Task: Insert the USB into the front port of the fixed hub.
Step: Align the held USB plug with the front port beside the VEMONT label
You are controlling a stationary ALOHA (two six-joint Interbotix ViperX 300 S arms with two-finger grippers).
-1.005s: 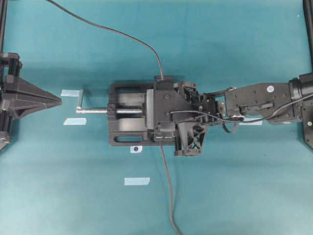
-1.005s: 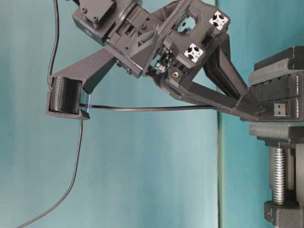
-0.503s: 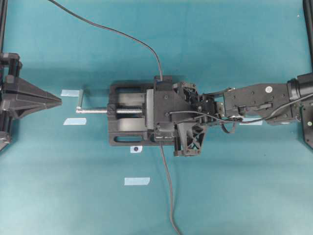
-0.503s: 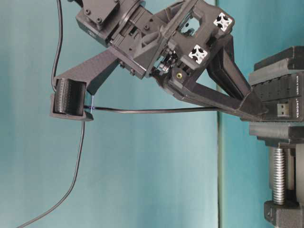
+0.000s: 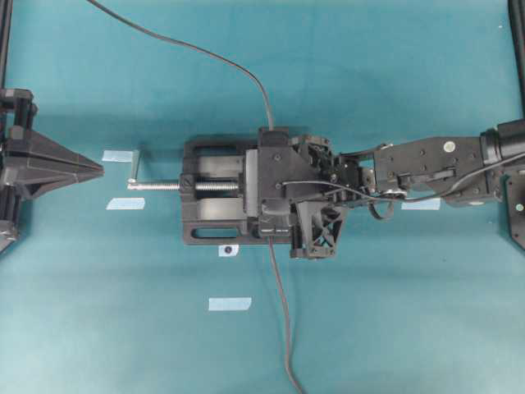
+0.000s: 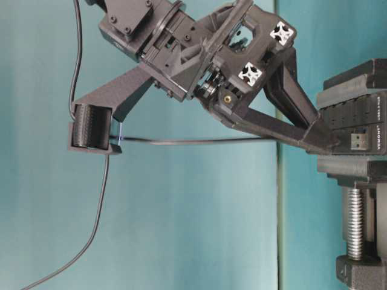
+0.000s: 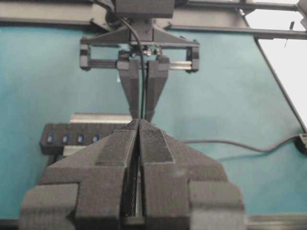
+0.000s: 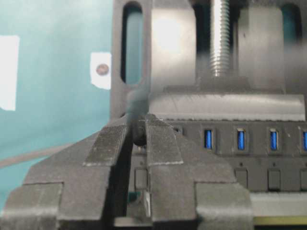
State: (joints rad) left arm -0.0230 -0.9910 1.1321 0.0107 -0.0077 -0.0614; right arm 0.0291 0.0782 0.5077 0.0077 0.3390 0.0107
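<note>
Above the long narrow black hub strip with blue ports [image 8: 249,143], clamped in the black metal vise with a silver screw [image 5: 215,187], my right pincer [image 8: 138,125] pinches the small dark USB plug [image 8: 139,132] on its thin dark-grey cable at the strip's end. My left pincer [image 7: 139,125] rests pressed together, well apart.
</note>
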